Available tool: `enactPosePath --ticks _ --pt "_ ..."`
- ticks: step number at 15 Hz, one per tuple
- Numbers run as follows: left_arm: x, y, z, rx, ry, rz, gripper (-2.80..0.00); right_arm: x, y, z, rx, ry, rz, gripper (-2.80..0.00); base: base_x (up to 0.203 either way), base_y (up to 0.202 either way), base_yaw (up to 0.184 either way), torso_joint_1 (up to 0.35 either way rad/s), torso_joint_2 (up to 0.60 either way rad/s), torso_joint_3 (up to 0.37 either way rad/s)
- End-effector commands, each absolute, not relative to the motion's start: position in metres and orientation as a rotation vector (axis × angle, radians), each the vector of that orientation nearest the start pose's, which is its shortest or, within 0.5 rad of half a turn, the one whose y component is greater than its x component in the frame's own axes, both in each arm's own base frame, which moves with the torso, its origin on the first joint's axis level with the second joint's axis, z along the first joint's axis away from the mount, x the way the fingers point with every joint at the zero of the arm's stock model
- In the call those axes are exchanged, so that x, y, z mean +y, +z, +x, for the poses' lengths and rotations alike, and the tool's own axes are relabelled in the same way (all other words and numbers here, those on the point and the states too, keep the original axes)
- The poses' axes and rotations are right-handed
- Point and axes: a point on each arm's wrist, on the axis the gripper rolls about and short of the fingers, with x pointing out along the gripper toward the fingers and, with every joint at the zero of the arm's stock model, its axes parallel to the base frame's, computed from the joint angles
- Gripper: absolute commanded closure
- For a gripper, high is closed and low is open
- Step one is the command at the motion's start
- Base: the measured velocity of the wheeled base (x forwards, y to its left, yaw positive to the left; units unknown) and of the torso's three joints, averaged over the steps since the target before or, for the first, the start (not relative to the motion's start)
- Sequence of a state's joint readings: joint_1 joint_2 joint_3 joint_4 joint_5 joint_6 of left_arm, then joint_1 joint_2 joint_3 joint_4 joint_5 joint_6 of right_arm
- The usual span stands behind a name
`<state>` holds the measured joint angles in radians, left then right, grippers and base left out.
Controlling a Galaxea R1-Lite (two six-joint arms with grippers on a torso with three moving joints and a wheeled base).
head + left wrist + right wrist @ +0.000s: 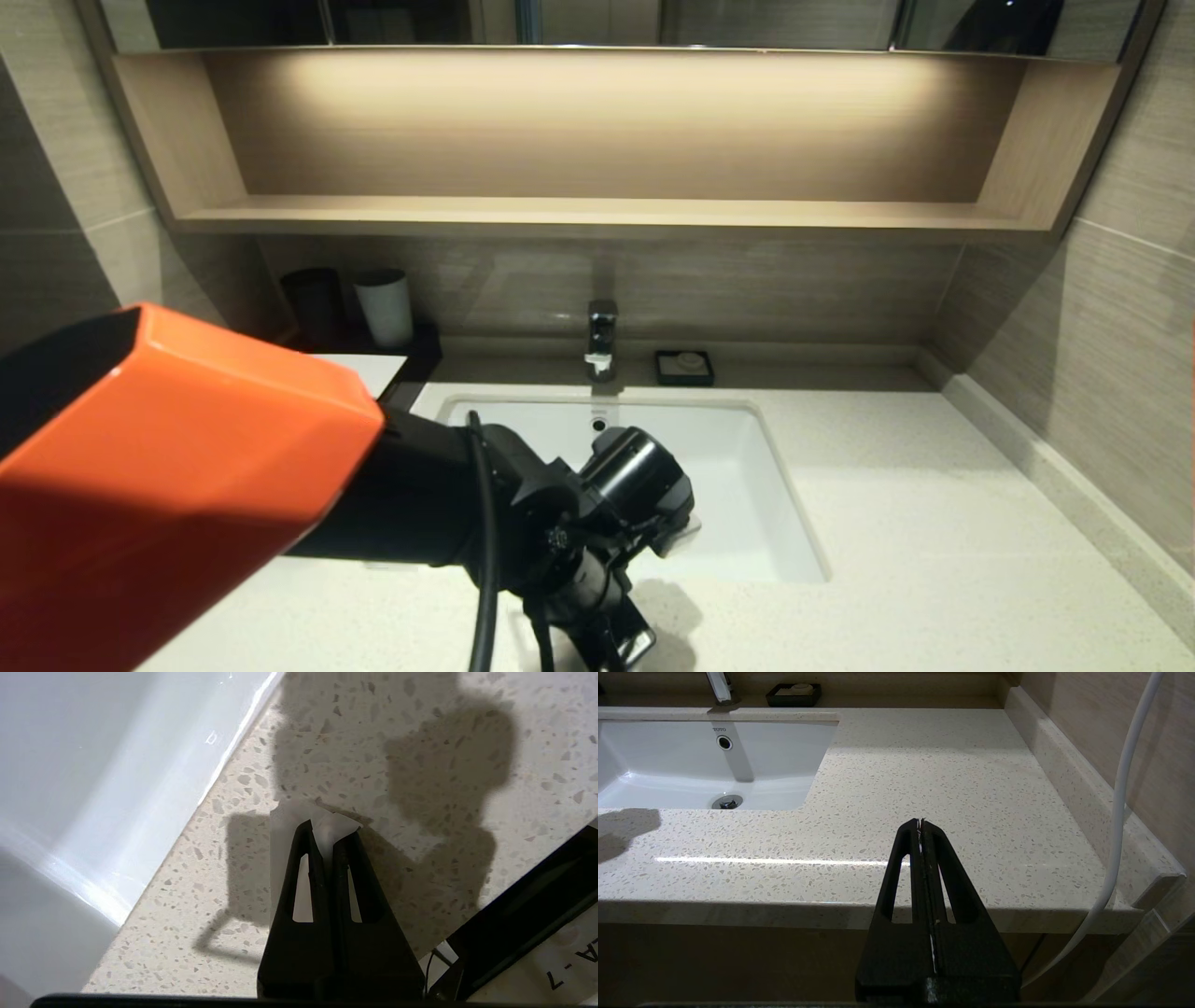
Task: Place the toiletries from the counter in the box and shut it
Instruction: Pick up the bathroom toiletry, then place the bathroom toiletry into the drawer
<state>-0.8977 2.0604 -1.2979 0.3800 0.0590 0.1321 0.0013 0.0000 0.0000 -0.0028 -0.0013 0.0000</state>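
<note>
My left gripper (329, 833) is shut on a small clear sachet (335, 827) with a whitish patch and holds it above the speckled counter (420, 728), just beside the front rim of the white sink (93, 765). In the head view the left gripper (668, 541) hangs over the sink's front edge with the sachet (688, 532) at its tip. The box (369, 370), with a white top and black sides, stands on the left, partly hidden by my orange arm. A packet with lettering is partly in view in the box. My right gripper (920, 822) is shut and empty, in front of the counter's front edge on the right.
A black cup (313, 299) and a white cup (386, 306) stand behind the box. A faucet (601, 338) and a small black dish (684, 367) sit behind the sink. The open black box with a white packet in it lies close by the left gripper. A wall borders the counter's right side (1046, 467).
</note>
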Motion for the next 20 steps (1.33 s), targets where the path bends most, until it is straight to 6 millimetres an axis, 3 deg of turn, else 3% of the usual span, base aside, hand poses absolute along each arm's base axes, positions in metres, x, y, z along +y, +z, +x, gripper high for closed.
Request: enactPosePath --ticks 1,4,9,14,20 --pt "-0.284 0.115 0.229 0.96 -0.799 0.641 0.0 0.0 0.075 -0.023 -0.002 0.0 0.0 0.0 0.0 0.0 0.0 0.0 0.0 0.0" --pt "-0.276 0.134 0.236 0.915 -0.751 0.59 0.0 0.0 0.075 -0.023 -0.002 0.0 0.0 0.0 0.0 0.0 0.0 0.0 0.0 0.0" --pt "-0.244 0.165 0.256 0.851 -0.636 0.529 0.0 0.0 0.075 -0.023 -0.002 0.0 0.0 0.0 0.0 0.0 0.0 0.0 0.0 0.0" --pt "-0.199 0.19 0.287 0.808 -0.496 0.433 0.0 0.0 0.076 -0.023 -0.003 0.0 0.0 0.0 0.0 0.0 0.0 0.0 0.0 0.0" --pt "-0.134 0.199 0.316 0.82 -0.312 0.352 0.0 0.0 0.075 -0.023 -0.002 0.0 0.0 0.0 0.0 0.0 0.0 0.0 0.0 0.0"
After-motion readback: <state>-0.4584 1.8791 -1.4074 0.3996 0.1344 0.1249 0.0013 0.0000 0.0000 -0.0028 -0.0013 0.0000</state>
